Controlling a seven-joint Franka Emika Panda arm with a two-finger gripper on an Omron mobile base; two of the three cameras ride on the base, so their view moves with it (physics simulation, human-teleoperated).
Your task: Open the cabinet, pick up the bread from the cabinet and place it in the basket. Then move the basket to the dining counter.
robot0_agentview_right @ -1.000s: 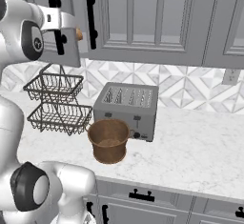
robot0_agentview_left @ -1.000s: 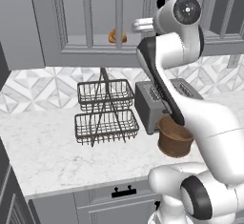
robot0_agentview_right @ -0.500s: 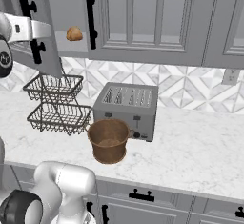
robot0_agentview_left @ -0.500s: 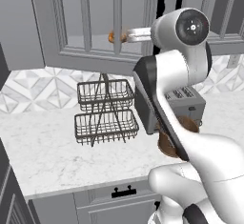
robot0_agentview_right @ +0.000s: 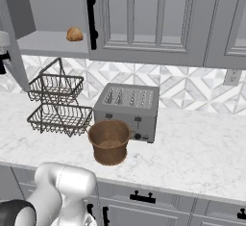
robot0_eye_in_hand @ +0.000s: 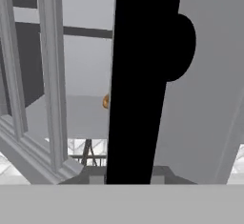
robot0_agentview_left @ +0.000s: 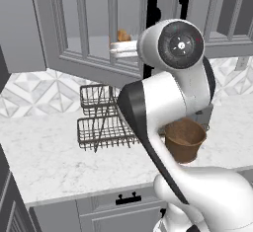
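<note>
Our gripper [robot0_eye_in_hand: 127,180] straddles the cabinet's [robot0_agentview_right: 158,23] black handle [robot0_eye_in_hand: 143,75]; we cannot tell whether it clamps or has let go. Past the handle, the bread [robot0_agentview_right: 74,34] sits on the open shelf. Below us, the basket [robot0_agentview_right: 109,142] stands on the worktop [robot0_agentview_right: 192,153], in front of the toaster [robot0_agentview_right: 127,109].

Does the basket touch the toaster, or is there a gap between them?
Cannot tell. In the right base view the basket stands directly before the toaster and overlaps its front, hiding any gap.
</note>
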